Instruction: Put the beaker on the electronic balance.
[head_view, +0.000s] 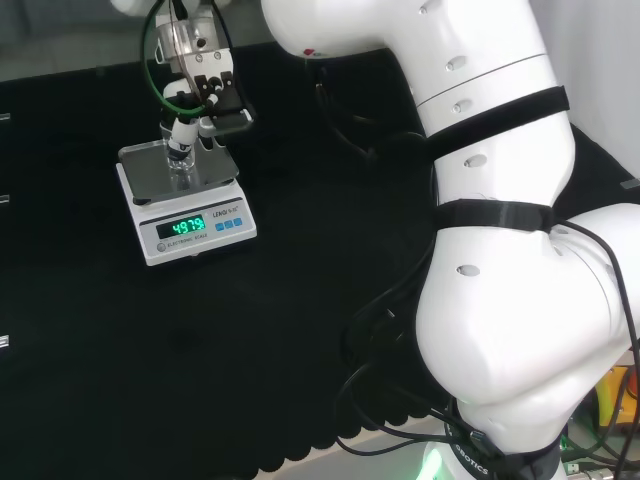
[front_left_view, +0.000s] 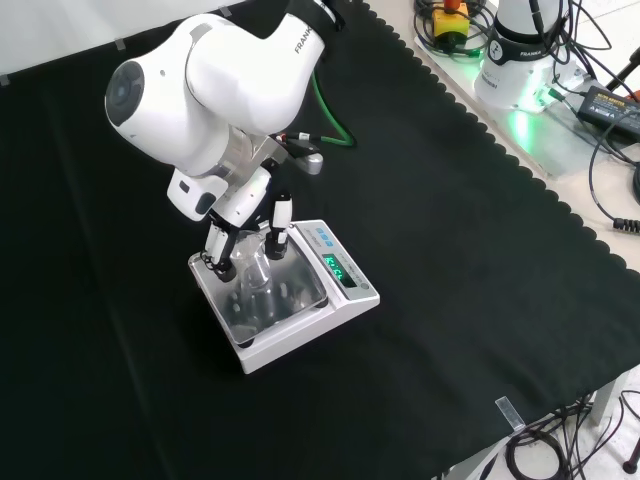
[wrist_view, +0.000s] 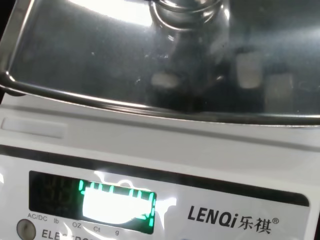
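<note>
A small clear glass beaker (head_view: 180, 163) stands upright on the steel pan (head_view: 215, 172) of the white electronic balance (head_view: 200, 232), whose green display is lit. In the front view the beaker (front_left_view: 256, 272) sits on the pan (front_left_view: 295, 293) between the black and white fingers (front_left_view: 281, 222) of the hand (front_left_view: 240, 205). The hand (head_view: 203, 88) comes down from above and is curled round the beaker's upper part. Close up in the wrist view, the beaker's base (wrist_view: 185, 12) rests on the pan (wrist_view: 100, 65) above the balance's front panel (wrist_view: 200, 150).
Black cloth covers the bench around the balance (front_left_view: 345, 300). The arm's big white links (head_view: 500, 250) stand at the right of the head view. Cables, a power brick and a lit arm base (front_left_view: 520, 70) lie beyond the cloth's edge in the front view.
</note>
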